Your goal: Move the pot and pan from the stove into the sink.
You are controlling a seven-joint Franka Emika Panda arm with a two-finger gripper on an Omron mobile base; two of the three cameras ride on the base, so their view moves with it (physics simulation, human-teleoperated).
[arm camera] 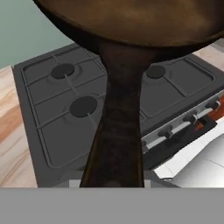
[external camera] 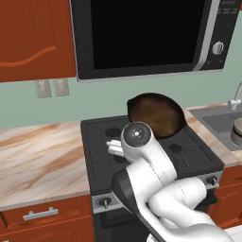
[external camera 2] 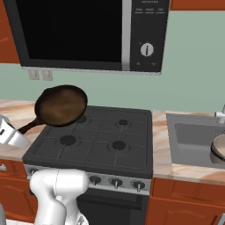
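Pot (external camera 2: pixel 219 151) cut by frame edge in sink (external camera 2: pixel 193 136); pan (external camera: pixel 156 113) partly behind arm.

**Kitchen backdrop**

A pale green wall (external camera: pixel 94 101) carries two white outlets (external camera: pixel 52 88) and a black microwave (external camera 2: pixel 83 33). Reddish wood cabinets (external camera: pixel 33 38) hang above, drawers (external camera: pixel 40 215) sit below the marbled beige counter (external camera: pixel 38 160).

Pan (external camera 2: pixel 60 105): dark brown skillet w/ long thin handle; held up off the stove (external camera 2: pixel 114 140), tilted, inside facing the base cams; seen over stove's rear-left part; stove: black, 4 burners bare, silver knob strip in front; pot (external camera: pixel 236 131): beige, dark rim, set in grey sink (external camera 2: pixel 193 137), cut by frame edge.
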